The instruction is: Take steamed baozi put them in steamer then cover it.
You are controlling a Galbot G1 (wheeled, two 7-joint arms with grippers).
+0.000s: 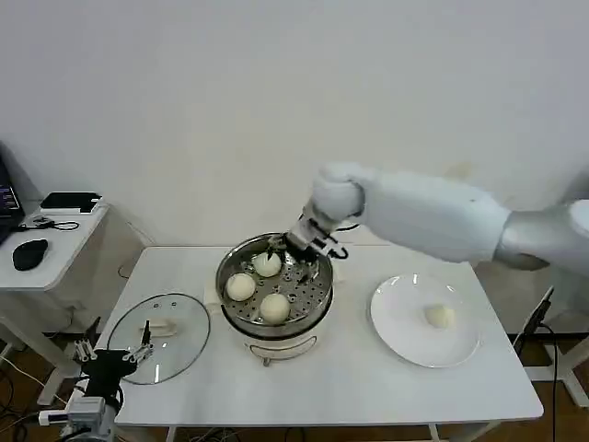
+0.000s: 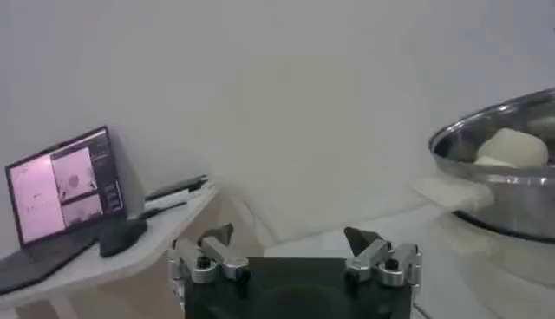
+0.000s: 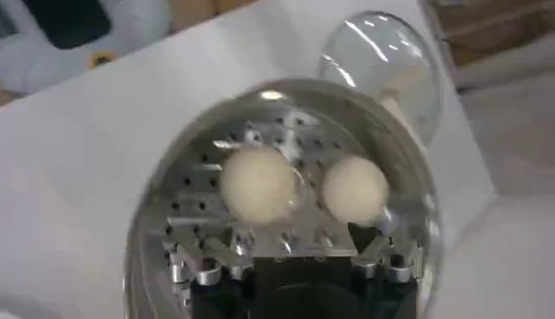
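Spread apart and holding nothing, the jaws of the right gripper hang just over the far rim of the round shiny stainless-steel steamer, above its perforated tray. Three small, smooth, cream-white steamed baozi sit on that tray: one at the far side close under the gripper, one toward the steamer's left and one at its near side. From the right wrist camera two of these buns lie side by side just beyond the open fingertips. A fourth bun rests on a flat white plate to the right of the steamer. The round clear glass cover, with its cream-white rectangular handle, lies flat on the white table to the steamer's left. Nearer than the cover, at the table's near left corner, the left gripper waits with its jaws wide apart and empty.
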